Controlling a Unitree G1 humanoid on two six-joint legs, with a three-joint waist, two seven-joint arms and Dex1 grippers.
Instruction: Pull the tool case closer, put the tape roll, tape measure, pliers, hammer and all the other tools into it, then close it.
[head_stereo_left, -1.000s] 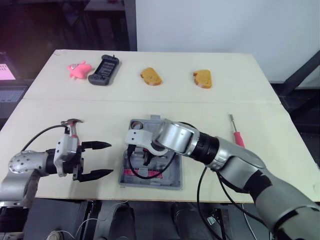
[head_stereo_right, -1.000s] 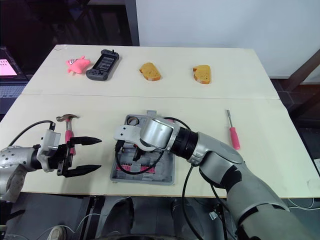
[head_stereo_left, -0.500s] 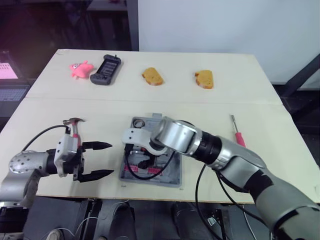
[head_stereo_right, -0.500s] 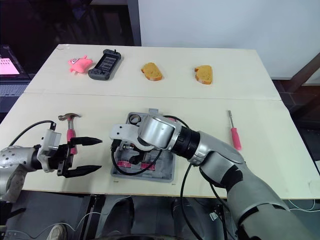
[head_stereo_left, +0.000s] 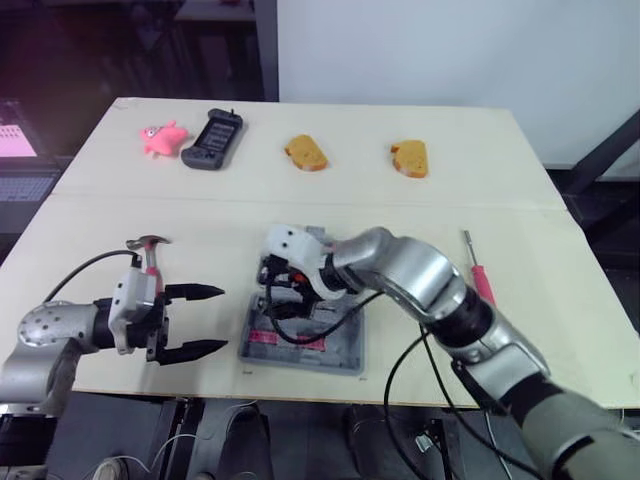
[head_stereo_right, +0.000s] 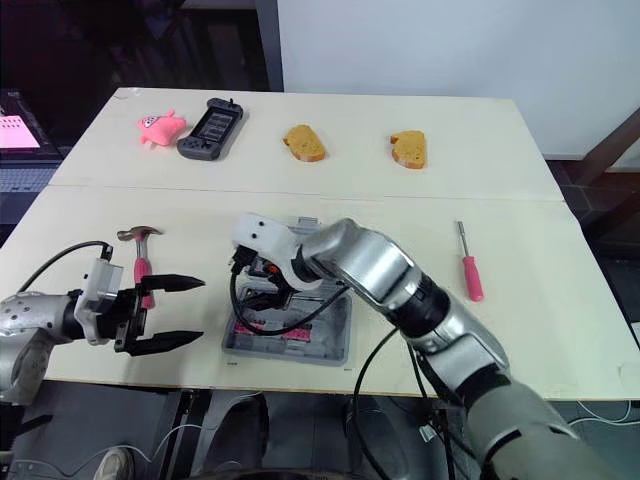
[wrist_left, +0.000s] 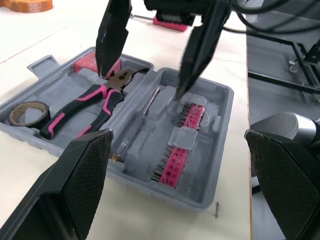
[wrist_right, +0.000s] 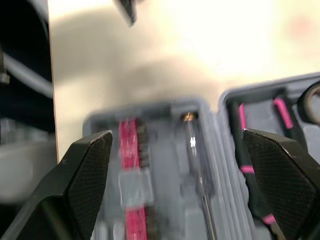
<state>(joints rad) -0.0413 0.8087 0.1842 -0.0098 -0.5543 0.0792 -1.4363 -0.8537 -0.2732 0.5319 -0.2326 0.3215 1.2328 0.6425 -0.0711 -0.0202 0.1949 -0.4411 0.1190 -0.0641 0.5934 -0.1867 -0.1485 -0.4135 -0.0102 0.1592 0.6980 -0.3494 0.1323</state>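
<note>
The right end effector (wrist_left: 140, 85) hangs released and empty over the open tool case (head_stereo_left: 300, 358), its two fingers spread above the pliers (wrist_left: 90, 100) and a slim driver (wrist_left: 147, 105). Beneath it the case also holds the tape roll (wrist_left: 30, 120) and a pink bit strip (wrist_left: 184, 127). To its right, well apart, a pink-handled screwdriver (head_stereo_left: 476, 268) lies on the desk (head_stereo_left: 400, 200). To its left, the left end effector (head_stereo_left: 222, 318) is also spread wide and holds nothing. The hammer (head_stereo_right: 138, 255) lies on the desk just behind it.

The hammer looks stiff and heavy at the head. I would take the pink handle close to the steel head, so it does not swing. The screwdriver looks light and may roll, so a grip across its handle seems safer.

The left wrist view gives the case's compartments plainly, where the right arm covers them in the head views. The head views give the places of the hammer and the screwdriver.
</note>
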